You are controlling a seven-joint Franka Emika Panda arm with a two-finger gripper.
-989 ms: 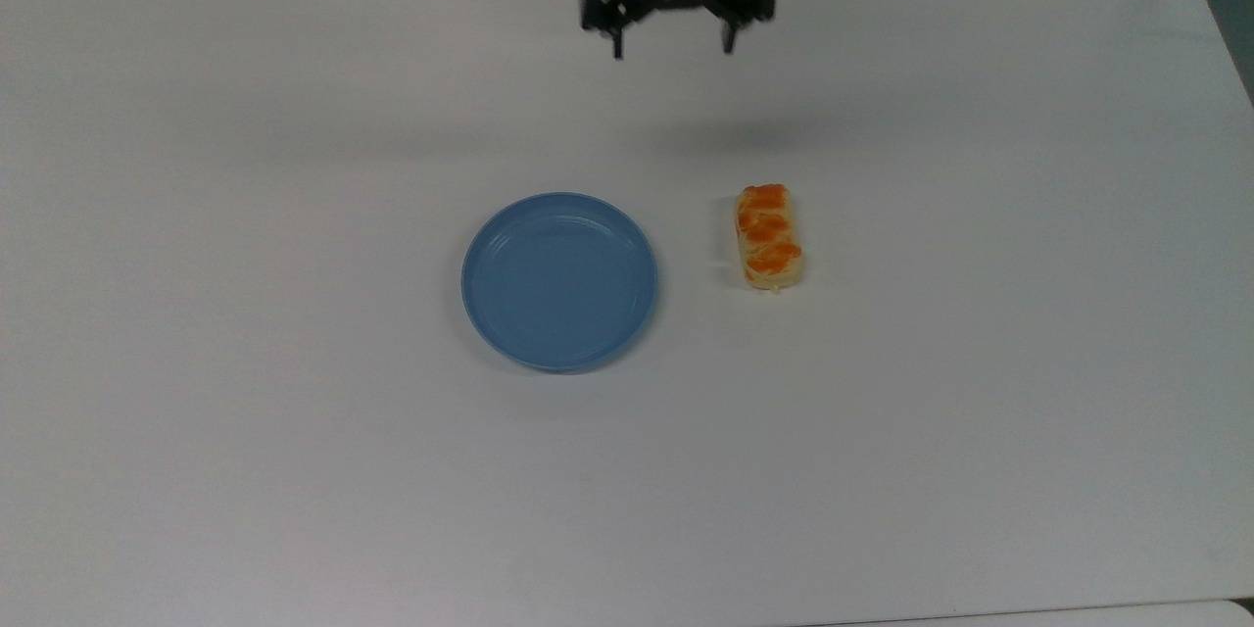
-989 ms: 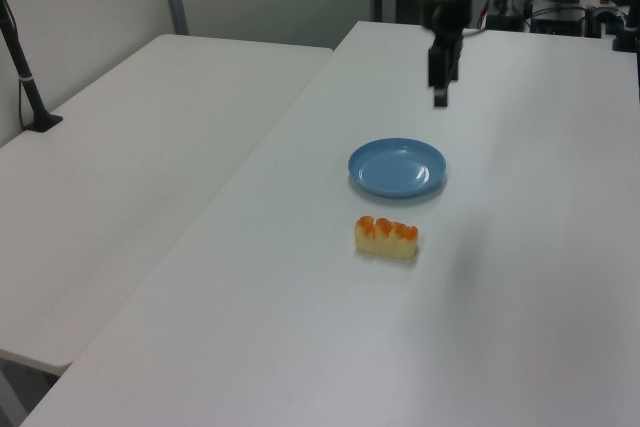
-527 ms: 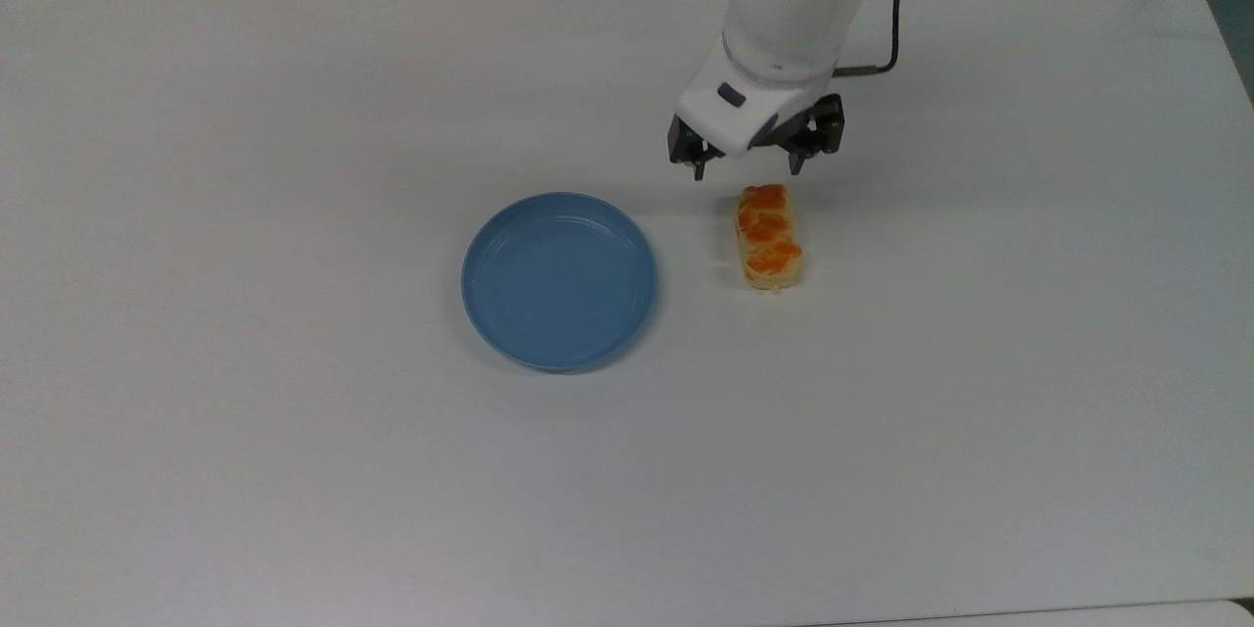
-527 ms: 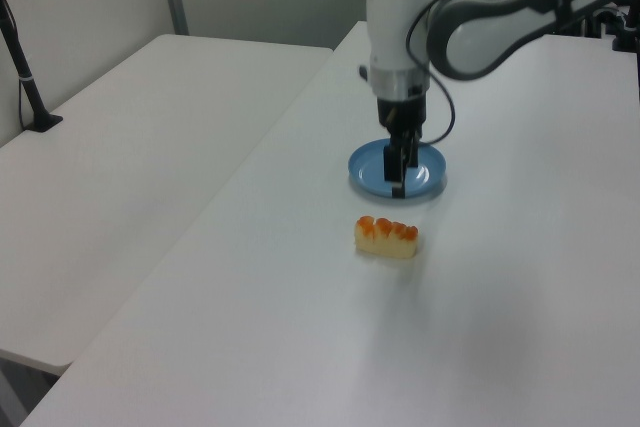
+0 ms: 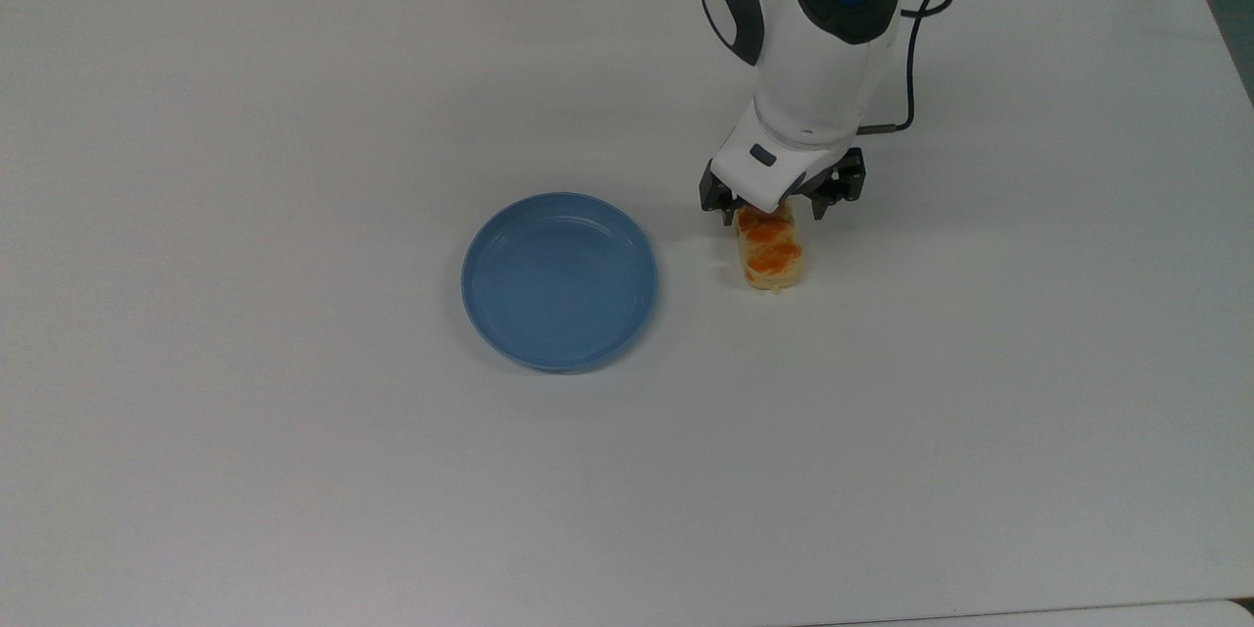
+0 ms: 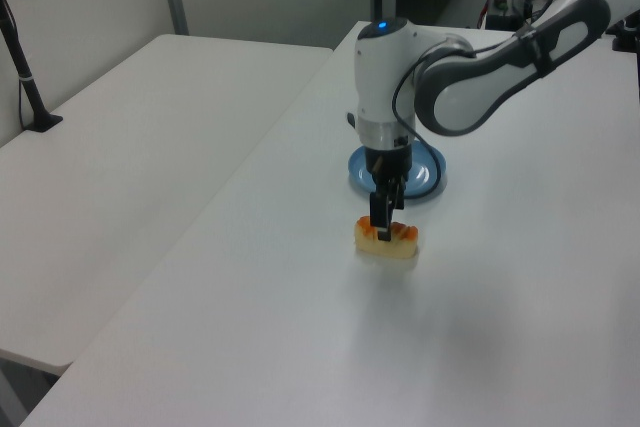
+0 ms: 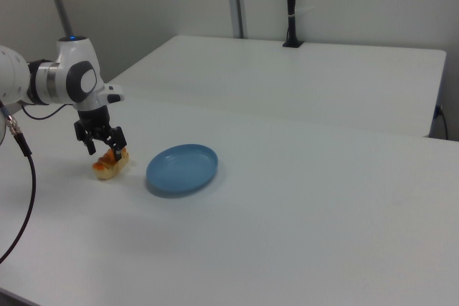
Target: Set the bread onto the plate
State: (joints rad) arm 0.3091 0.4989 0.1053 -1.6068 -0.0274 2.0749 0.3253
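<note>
Here, gripper (image 5: 781,206) low over the far end of the bread (image 5: 771,257), fingers spread wide on both sides of it, not closed on it. Bread flat on the white table (image 5: 294,470), just beside the blue plate (image 5: 559,281), on the top view's right, not touching it. Plate bare. In the left view, gripper (image 6: 383,232) pointing straight down at the bread (image 6: 390,240).
</note>
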